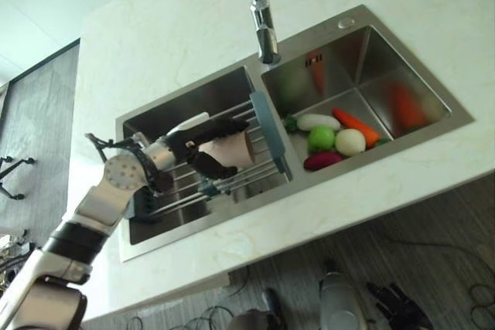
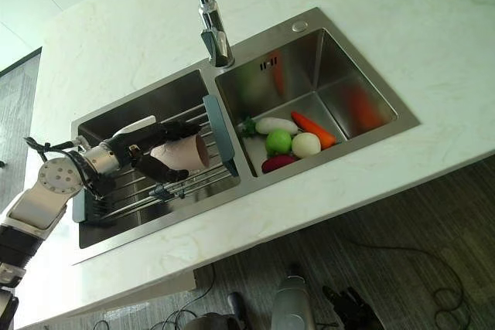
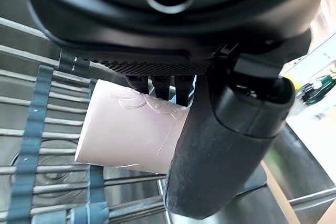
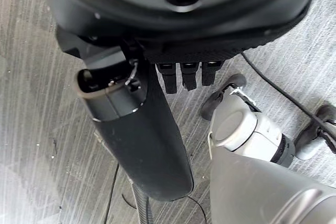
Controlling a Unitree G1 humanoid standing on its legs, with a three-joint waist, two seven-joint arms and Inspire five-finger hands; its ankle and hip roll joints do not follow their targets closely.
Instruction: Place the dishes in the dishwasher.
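Pale marble tabletop carried a double steel sink; vegetables lay in the basin at 3 o'clock. Your left hand reached in from 8 o'clock over the wire rack, fingers and thumb open round the pink cup lying sideways. You would do well to close the hand on the cup first, then lift straight up, clear of the bars. Right hand hung low over the floor, fingers relaxed, holding nothing.

Silver-grey left arm with round joint, black-banded, ending in dark left hand.
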